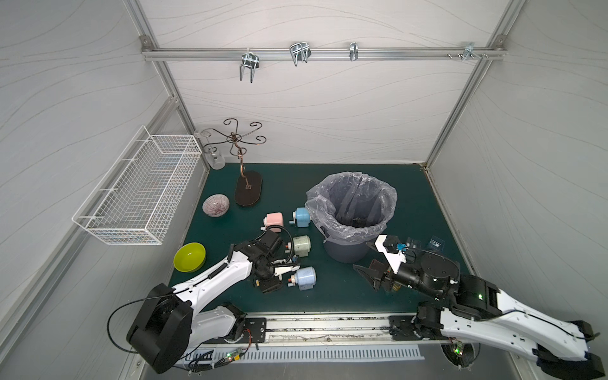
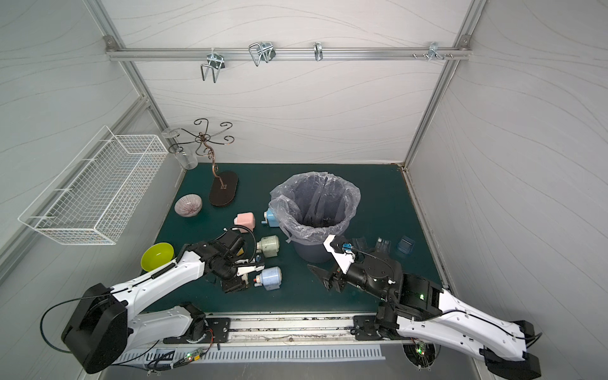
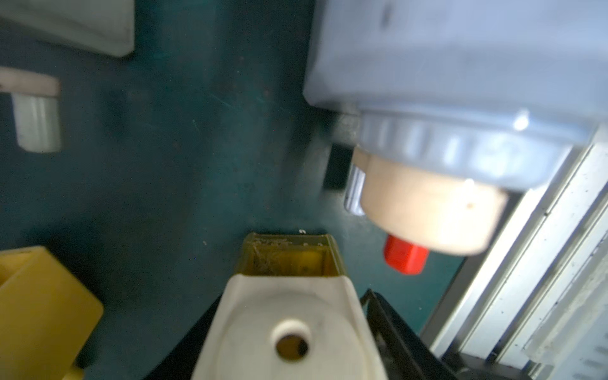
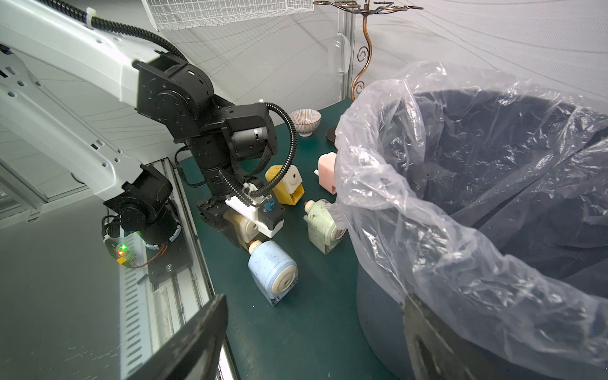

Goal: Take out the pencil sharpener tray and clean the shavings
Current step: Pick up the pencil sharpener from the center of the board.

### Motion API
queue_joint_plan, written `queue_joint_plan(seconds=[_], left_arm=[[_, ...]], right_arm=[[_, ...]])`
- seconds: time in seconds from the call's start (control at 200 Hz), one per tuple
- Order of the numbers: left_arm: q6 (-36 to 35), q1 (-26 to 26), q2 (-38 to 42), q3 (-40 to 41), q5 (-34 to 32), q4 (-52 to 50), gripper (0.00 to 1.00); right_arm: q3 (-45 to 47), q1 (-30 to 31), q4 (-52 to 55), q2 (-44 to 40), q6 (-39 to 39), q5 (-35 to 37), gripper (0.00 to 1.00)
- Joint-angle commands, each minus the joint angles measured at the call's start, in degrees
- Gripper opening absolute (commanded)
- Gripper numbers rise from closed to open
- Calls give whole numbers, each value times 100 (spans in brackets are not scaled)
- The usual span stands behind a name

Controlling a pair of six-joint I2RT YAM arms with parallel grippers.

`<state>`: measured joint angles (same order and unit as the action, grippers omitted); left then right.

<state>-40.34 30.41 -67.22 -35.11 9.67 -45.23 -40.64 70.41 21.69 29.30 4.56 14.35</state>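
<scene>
Soft even light, faint shadows, bowed edges in both top views, heavy blur on the blue sharpener point(image 3: 444, 65)

The tabletop point(image 1: 411, 204) has a matt dark-green mat with faint scuffs. On it the bin point(image 1: 345, 255) is dull grey plastic, lined with a thin, crinkled, see-through plastic bag point(image 1: 352, 194). The blue sharpener point(image 1: 304, 278) is smooth pale plastic flecked with dirt, and the tray point(image 3: 289, 260) in the left wrist view is translucent yellowish plastic. The basket point(image 1: 138, 190) is white-coated wire, the rail point(image 1: 322, 54) brushed metal, the stand point(image 1: 249, 190) coppery wire on a dark base, and the green bowl point(image 1: 190, 257) glossy.
</scene>
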Motion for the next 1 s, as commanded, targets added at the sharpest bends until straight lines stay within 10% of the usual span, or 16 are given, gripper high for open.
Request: queue_joint_plan(seconds=[0.0,0.265,0.46,0.996], left_arm=[[-89,-27,146,69,142,-31,63],[-31,-27,559,424,173,49,52],[42,-27,874,200,232,-238,0],[395,444,1433,-3123,1227,-2928,0]], right_arm=[[29,-32,80,-74,-7,57,84],[12,-28,107,-104,22,20,85],[-2,-32,148,-126,28,-29,85],[-572,-355,-183,1026,-38,-2242,98]])
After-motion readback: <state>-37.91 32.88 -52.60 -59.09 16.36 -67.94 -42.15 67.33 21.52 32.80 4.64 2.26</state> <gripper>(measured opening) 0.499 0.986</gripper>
